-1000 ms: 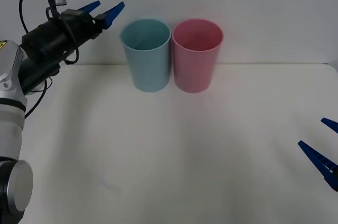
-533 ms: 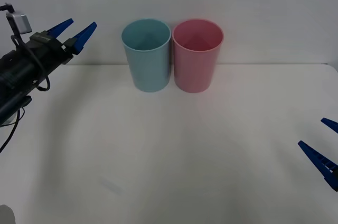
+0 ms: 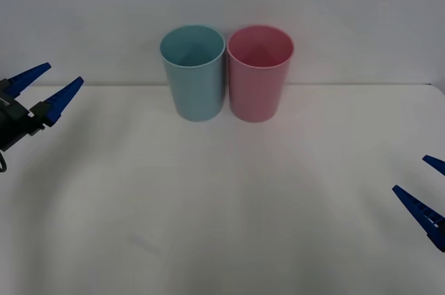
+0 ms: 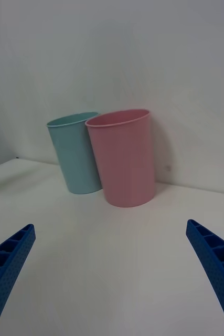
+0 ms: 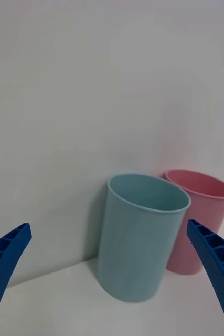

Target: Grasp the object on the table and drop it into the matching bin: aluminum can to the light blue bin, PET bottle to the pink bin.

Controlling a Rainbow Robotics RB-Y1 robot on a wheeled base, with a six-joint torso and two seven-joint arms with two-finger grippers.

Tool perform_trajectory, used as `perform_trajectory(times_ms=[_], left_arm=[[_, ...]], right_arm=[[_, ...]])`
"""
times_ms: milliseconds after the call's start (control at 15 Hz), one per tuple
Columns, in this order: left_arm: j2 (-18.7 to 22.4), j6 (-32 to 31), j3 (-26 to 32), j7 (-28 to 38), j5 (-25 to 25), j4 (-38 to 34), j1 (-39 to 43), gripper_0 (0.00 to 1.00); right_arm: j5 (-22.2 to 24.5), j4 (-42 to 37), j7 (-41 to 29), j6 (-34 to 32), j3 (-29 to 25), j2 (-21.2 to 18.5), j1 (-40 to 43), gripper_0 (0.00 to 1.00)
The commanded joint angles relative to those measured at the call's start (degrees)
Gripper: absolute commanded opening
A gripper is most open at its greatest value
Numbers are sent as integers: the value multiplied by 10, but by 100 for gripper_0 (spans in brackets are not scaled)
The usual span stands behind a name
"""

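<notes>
While we scan from the biggest thing down, these lines give what we see.

Table: we see a wide white top, bare across its near and middle stretch; both bins stand at its far edge, in front of a pale wall.

Blue bin: we find it upright at the far middle, mouth up, on the robot's left of the pair. In the left wrist view it is the nearer bin.

Pink bin: upright, same size, just beside the blue bin on the robot's right; we cannot tell whether the walls touch. In the right wrist view it is the nearer one.

Left gripper: we see it at the left edge, held above the table and well apart from the bins, its blue ribbed fingers spread wide with nothing between them.

Right gripper: low at the right edge, near the front of the table; fingers likewise parted wide and empty.

Can: we cannot tell where it is.
</notes>
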Motion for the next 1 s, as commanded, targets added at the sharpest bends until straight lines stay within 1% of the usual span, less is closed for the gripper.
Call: perform_trajectory(times_ms=[67,333,467,600,800,1000], left_arm=[[25,-33,18,-12,9,-18,43,100],[59,-49,21,-45,40,-19,98,100],[71,-73,34,-53,54,-19,120,100],[75,-102,53,-57,56,-19,135,100],[79,-108,56,-67,78,-19,163,100],[80,-111,54,-75,88,-19,178,100]], right_arm=[[0,0,0,0,0,0,0,100],[0,0,0,0,0,0,0,100],[0,0,0,0,0,0,0,100],[0,0,0,0,0,0,0,100],[0,0,0,0,0,0,0,100],[0,0,0,0,0,0,0,100]])
